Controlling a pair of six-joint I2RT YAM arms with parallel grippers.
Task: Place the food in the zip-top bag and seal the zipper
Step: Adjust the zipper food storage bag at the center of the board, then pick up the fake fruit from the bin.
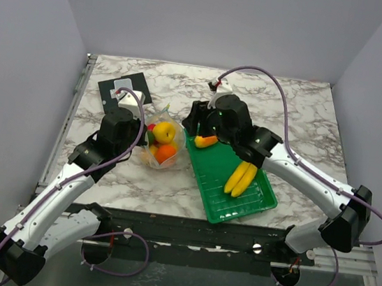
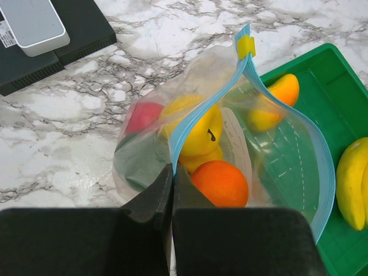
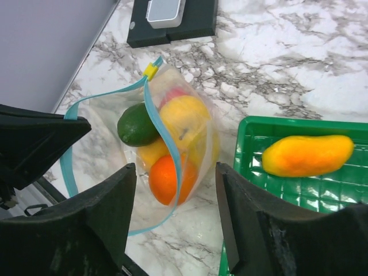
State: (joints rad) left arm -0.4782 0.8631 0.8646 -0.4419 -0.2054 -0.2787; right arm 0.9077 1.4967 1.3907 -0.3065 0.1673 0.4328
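**A:** What was the left gripper up to?

**B:** It was pinched tight on the zipper, with the zip-top bag gaping (orange inside). The right gripper hung spread wide and empty over the bag.

**A:** Did only one cam catch anything?

**B:** The top view had the bananas in the green tray, at 4 o'clock from the bag. The right wrist only showed a yellow-orange piece there.

The zip-top bag is thin, clear, glossy film, and its zipper is smooth light blue plastic. The orange inside and the green tray at the bag's three o'clock look like shiny moulded plastic. The table has a smooth marble pattern, and the fingers of the left gripper are matt black.
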